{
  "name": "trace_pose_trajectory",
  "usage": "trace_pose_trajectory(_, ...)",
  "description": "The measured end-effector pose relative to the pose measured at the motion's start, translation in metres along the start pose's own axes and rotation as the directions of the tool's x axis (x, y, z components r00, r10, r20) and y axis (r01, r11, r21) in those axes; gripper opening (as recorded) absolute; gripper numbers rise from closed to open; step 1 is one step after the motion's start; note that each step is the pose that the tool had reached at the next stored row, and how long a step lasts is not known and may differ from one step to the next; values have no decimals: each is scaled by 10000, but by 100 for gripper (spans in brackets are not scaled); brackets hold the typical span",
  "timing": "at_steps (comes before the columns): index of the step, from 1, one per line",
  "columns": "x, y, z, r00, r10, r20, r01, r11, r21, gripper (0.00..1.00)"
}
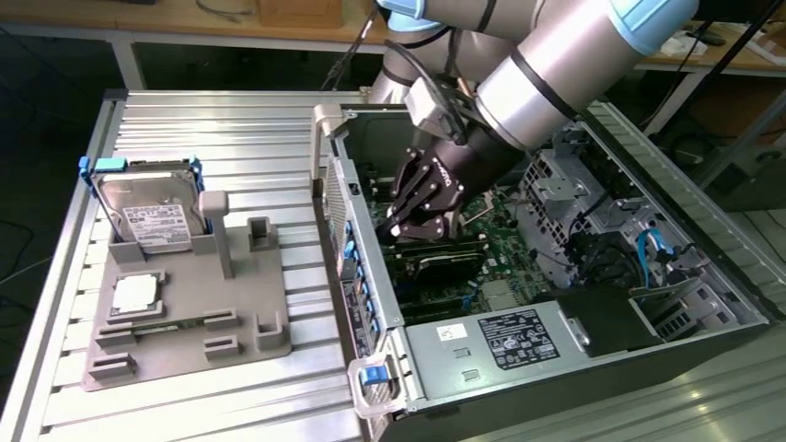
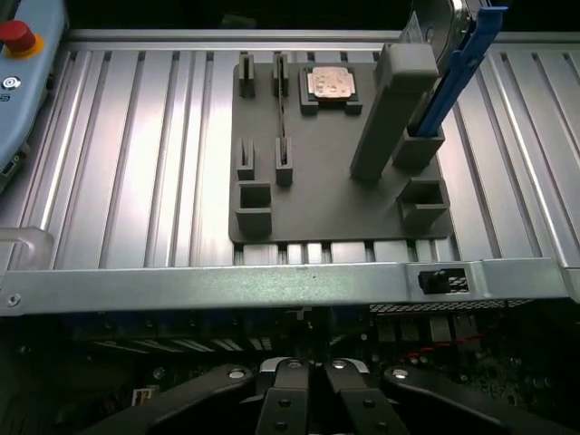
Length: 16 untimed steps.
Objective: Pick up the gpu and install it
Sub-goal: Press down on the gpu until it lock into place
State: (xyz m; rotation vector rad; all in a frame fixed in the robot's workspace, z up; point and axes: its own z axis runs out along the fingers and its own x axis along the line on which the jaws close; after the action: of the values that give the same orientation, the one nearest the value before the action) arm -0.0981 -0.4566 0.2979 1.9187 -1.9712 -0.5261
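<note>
The gpu is a thin dark card standing on edge between slotted holders of the grey tray. In the exterior view the gpu shows as a pale strip near the front of that tray. My gripper hangs inside the open computer case, just above the motherboard and well apart from the card. Its black fingers are pressed together, and nothing shows between them. The gripper sits behind the case's metal side rail.
A silver hard drive in a blue bracket stands at the tray's back, with a square processor chip in front of it. Drive cages and cables crowd the case's far side. A pendant with a red button lies on the ribbed aluminium table.
</note>
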Motion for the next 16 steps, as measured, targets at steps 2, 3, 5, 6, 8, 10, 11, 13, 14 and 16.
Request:
trace_pose_trajectory(2, -2, -55, -29, 10000, 1, -1, -1, 10000, -55, 11)
trace_pose_trajectory(3, -2, -73, -34, 10000, 2, 0, -2, 10000, -81, 11)
trace_pose_trajectory(5, -2, -93, -7, 10000, 2, -1, -2, 10000, -96, 11)
trace_pose_trajectory(6, -1, -102, 9, 10000, 2, 0, -2, 10000, -96, 11)
trace_pose_trajectory(8, -1, -121, 42, 10000, 2, 0, -2, 10000, -96, 11)
trace_pose_trajectory(10, 0, -136, 70, 10000, 2, 0, -2, 9999, -105, 11)
trace_pose_trajectory(11, 0, -142, 74, 10000, 3, -1, -3, 9999, -151, 11)
trace_pose_trajectory(13, -1, -169, 63, 10000, 0, 12, 0, 9992, -390, 11)
trace_pose_trajectory(14, -2, -184, 55, 10000, -3, 22, 4, 9985, -544, 11)
trace_pose_trajectory(16, -3, -213, 42, 10000, -7, 42, 11, 9964, -846, 11)
